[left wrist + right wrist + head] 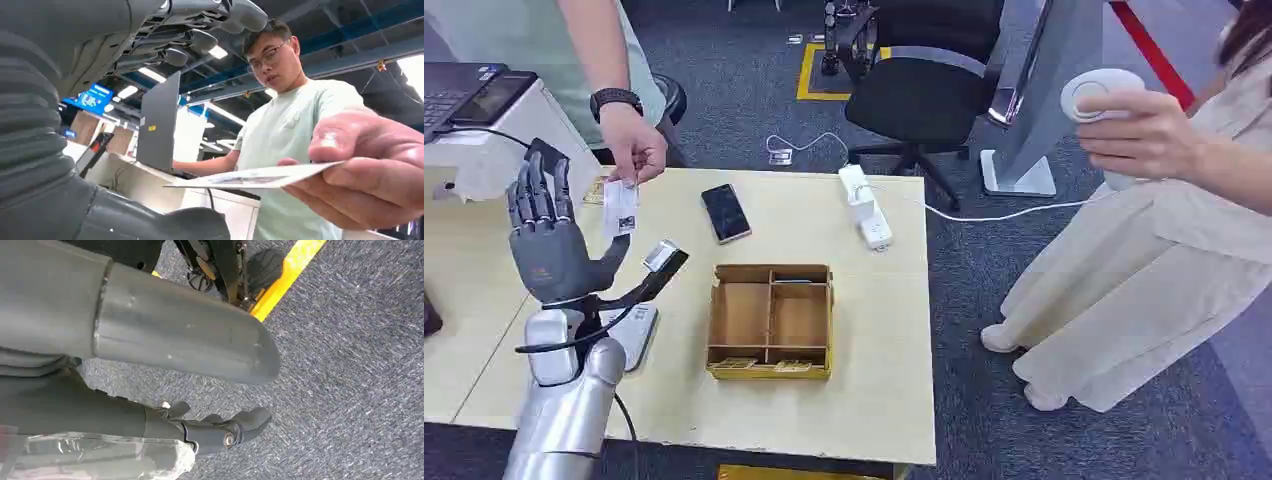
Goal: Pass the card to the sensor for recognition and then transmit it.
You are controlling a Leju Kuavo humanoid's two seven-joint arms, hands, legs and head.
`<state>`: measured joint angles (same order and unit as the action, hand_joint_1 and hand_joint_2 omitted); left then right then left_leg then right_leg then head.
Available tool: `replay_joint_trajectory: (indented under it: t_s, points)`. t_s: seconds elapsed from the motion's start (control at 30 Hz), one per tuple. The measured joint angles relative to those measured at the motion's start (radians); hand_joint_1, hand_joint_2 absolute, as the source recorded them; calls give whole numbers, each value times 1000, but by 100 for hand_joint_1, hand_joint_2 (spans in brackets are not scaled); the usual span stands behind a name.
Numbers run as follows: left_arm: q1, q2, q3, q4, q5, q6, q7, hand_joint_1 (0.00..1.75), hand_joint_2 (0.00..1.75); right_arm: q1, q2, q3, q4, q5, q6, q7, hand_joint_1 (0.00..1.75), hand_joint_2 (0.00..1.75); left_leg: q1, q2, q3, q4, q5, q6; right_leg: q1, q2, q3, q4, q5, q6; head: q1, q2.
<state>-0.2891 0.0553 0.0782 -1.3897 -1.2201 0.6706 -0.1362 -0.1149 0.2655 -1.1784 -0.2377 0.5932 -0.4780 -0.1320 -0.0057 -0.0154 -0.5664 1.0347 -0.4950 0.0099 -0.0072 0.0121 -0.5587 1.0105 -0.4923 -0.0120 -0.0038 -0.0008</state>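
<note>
Grey carpet with yellow floor tape surrounds a pale wooden table (864, 380). Over the table's left part the left hand (549, 240) is raised with its fingers spread upright and its thumb out to the side, holding nothing. Just beside those fingers, on the thumb side, a person's hand (636, 150) with a black wristband pinches the card (620, 210) by its top edge and dangles it; in the left wrist view the card (255, 176) lies edge-on between the person's fingertips, close to the robot's thumb but not touching it. Farther out on the thumb side sits a cardboard tray (770, 322) split into compartments: the two large middle ones look bare, small yellowish items line the narrow strip nearest the robot, and something dark lies in a far compartment, too small to tell. Beyond the tray lie a black phone (725, 212) and a white power strip (865, 206). Under the left wrist a white device (631, 333) rests on the table. The right hand (220, 427) hangs over the carpet, fingers loosely curled around nothing. Well off to the right, another person holds a white sensor (1100, 97).
</note>
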Motion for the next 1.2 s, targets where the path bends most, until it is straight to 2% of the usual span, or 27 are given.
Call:
replay_joint_trajectory:
  t_s: [0.2,0.23,0.27,0.3,0.33,0.83,1.03,1.2]
  points:
    - [0,-3,0,0,92,0,-24,2,175,0,0,0,0,-4,-2,-1,0,0,0,0,0,0,0,0,0,0,0,0,0,0,0,0]
    - [0,-4,0,0,105,0,-29,23,175,0,0,0,0,-7,-2,-1,0,0,0,0,0,0,0,0,0,0,0,0,0,0,0,0]
    - [0,-6,0,0,118,0,-34,70,175,0,0,0,0,-9,-3,-1,0,0,0,0,0,0,0,0,0,0,0,0,0,0,0,0]
    - [0,-7,0,0,130,0,-37,155,175,0,0,0,0,-10,-3,-1,0,0,0,0,0,0,0,0,0,0,0,0,0,0,0,0]
    - [0,-8,0,0,137,0,-38,175,175,0,0,0,0,-10,-3,-1,0,0,0,0,0,0,0,0,0,0,0,0,0,0,0,0]
    - [10,-17,0,0,178,0,-74,175,175,1,0,2,0,-8,-23,-2,0,0,0,0,0,0,0,0,0,0,0,0,0,0,0,0]
    - [21,-21,1,0,192,0,-122,175,175,1,0,2,0,-10,-22,-7,0,0,0,0,0,0,0,0,0,0,0,0,0,0,0,0]
    - [26,-26,1,0,200,0,-126,175,175,1,0,2,0,-11,-23,-11,0,0,0,0,0,0,0,0,0,0,0,0,0,0,0,0]
